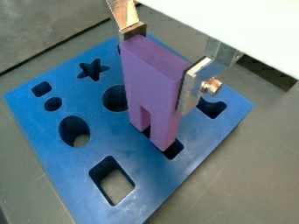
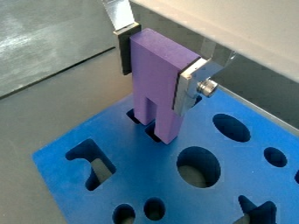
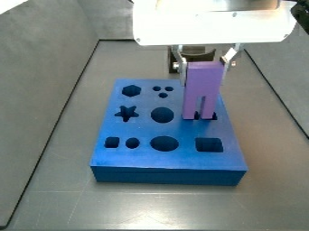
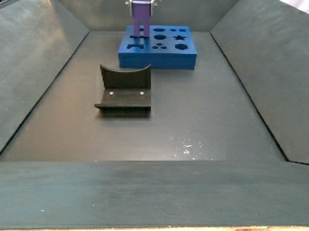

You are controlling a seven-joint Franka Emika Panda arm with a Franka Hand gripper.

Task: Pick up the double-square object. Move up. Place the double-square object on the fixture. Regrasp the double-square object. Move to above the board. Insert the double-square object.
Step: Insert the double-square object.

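Showing the insertion stage, both side views place the large flat bright-blue rectangular board [image 3: 157,135] with its dark shaped cut-outs on the dark grey floor of the walled work cell [image 4: 182,171]. The board lies flat so that its openings face upward to receive a piece lowered from above.

In a side view the small dark olive-grey open-topped fixture [image 4: 122,93], with raised side walls and a dipped middle, stands on the floor well apart from the board and holds nothing; judging by this, its regrasp role is finished.

The light-purple elongated double-square object [image 1: 158,92] stands upright, its two-legged lower end just above a dark cut-out [image 2: 149,127] near one edge of the board. Holding it vertical lines its two-legged outline up with the matching opening. Its whole length is above the board, so insertion has not yet begun.

The two-finger gripper [image 2: 158,61], hanging directly above that cut-out, clamps the block's upper part between its flat silver plates; the fingers press the block's narrow sides in both wrist views. Grasping high leaves the lower end free to pass into the board.
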